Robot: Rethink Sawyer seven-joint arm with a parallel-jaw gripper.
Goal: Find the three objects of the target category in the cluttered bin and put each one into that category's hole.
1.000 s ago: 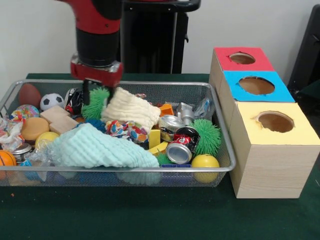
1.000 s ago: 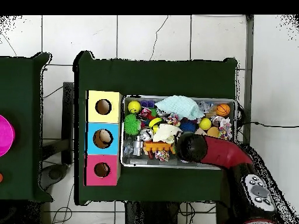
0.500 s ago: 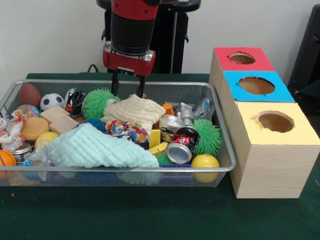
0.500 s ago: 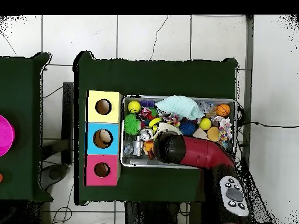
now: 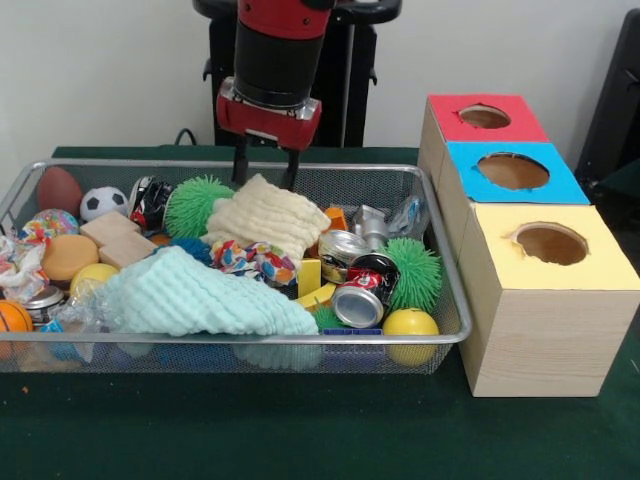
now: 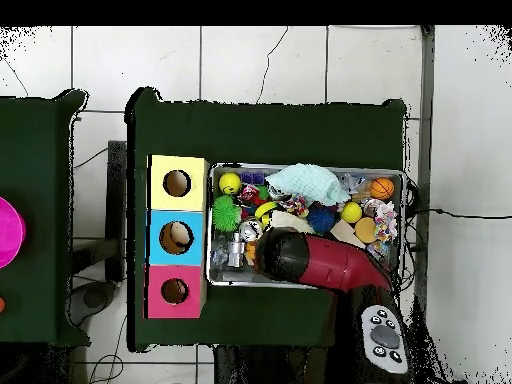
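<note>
At the left end of the wire bin (image 5: 455,300) we see a brown ball (image 5: 58,188), a small soccer ball (image 5: 103,202) and wooden blocks (image 5: 118,238), with a little basketball (image 5: 10,316) at the near corner. A pale mint cloth (image 5: 195,295) is draped over the front middle. Behind it sits a green spiky ball (image 5: 192,205), just beside a cream knitted cloth (image 5: 264,215). Our hand (image 5: 266,170) hangs right over the far edge of that cream cloth, its two fingers apart and holding nothing, tips at or just above the fabric. Further right lie a crushed can (image 5: 366,290), a second green spiky ball (image 5: 414,272) and a yellow ball (image 5: 411,327). On the table (image 5: 300,430) at the far right stand the red box (image 5: 484,119), blue box (image 5: 512,172) and yellow box (image 5: 550,250), each with a round hole on top.
</note>
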